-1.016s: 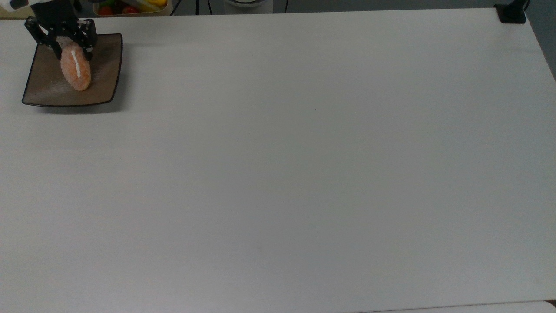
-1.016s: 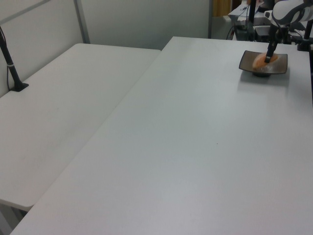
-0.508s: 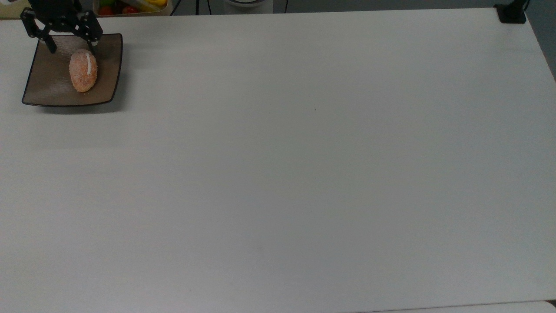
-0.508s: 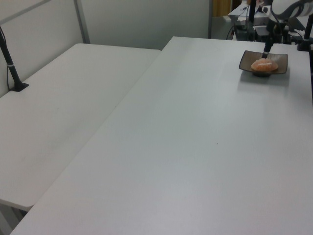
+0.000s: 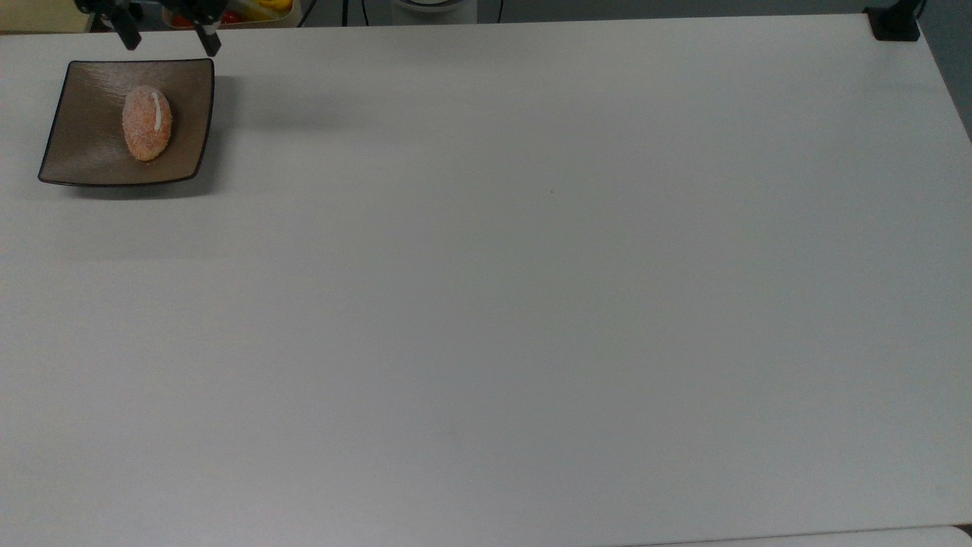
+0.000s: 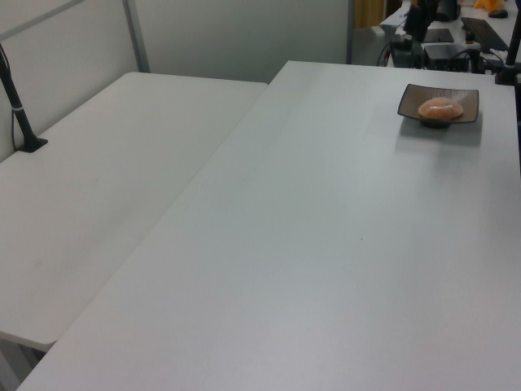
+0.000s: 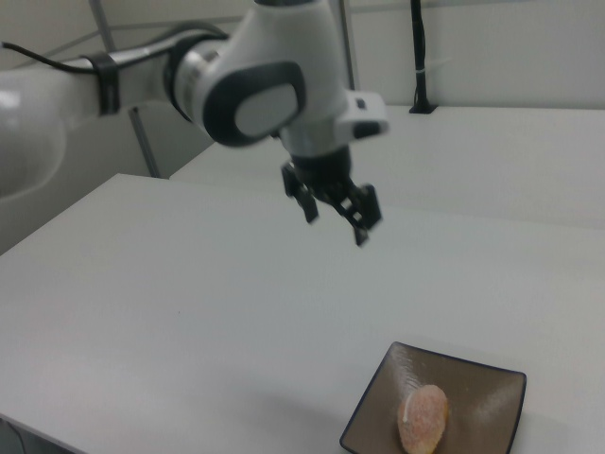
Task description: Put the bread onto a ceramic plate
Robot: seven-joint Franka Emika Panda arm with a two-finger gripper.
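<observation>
The bread (image 5: pixel 147 122) has been released and lies on the plate (image 5: pixel 83 156) at the top view's far left, while the gripper (image 5: pixel 167 39), jaws spread, has been raised clear, so placement looks done.

white table (image 5: pixel 531 304) | second white table (image 6: pixel 106 163) beside it | pale wall (image 6: pixel 244 32)

White rounded arm (image 7: pixel 142 76), grey joint panel, black tool (image 7: pixel 336 216)
</observation>
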